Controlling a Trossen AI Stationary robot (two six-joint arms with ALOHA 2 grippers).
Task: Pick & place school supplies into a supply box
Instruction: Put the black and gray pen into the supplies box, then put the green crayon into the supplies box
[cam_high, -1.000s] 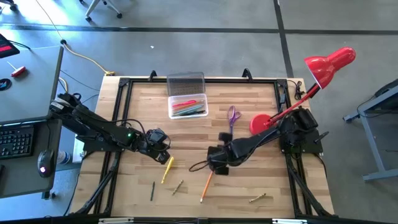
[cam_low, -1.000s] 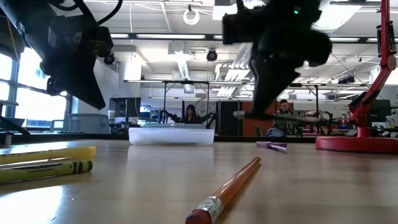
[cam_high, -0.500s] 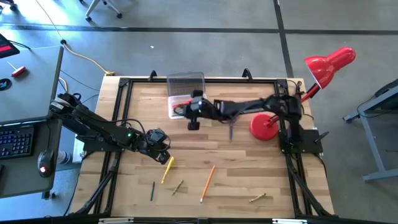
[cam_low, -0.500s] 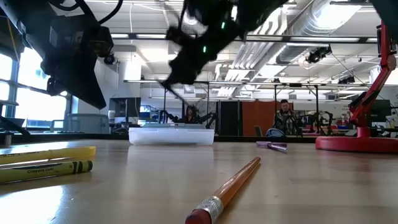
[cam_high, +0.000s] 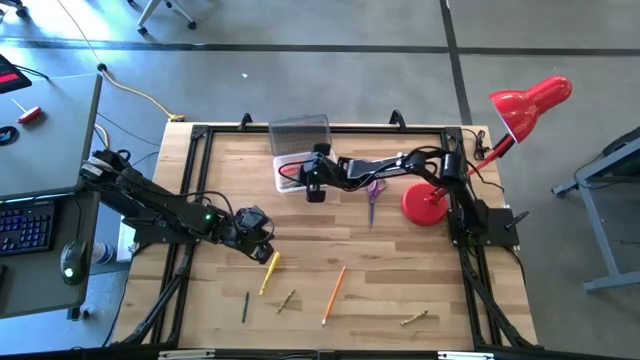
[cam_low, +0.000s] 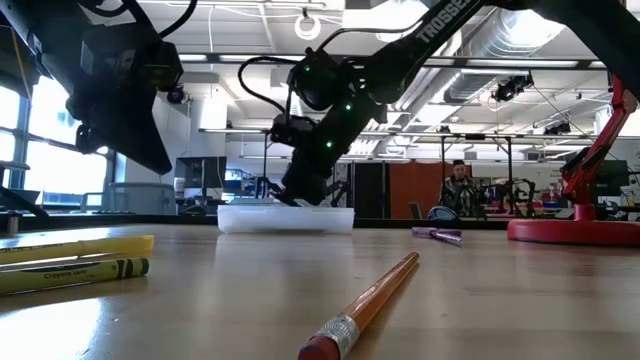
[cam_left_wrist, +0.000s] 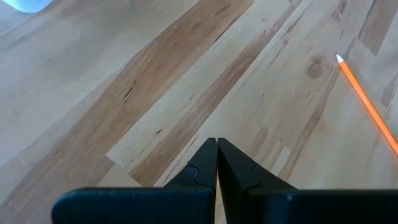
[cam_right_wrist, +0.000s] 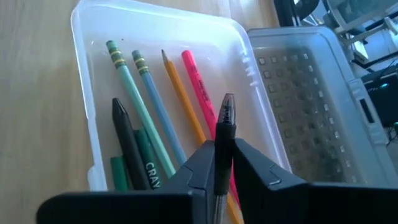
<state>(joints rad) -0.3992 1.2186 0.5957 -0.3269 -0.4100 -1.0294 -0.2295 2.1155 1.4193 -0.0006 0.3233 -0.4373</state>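
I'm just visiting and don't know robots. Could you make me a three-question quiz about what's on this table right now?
1. True or false: the right claw is over the supply box.
2. What does the right claw hold? A) scissors B) a pen C) nothing
3. Fill in: the purple scissors lie beside the red ____.

Key: 1 true. 2 B. 3 lamp; only its base is on the table.

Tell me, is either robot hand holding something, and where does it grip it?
The right hand pinches a dark pen near its capped end, over the box. The left hand holds nothing.
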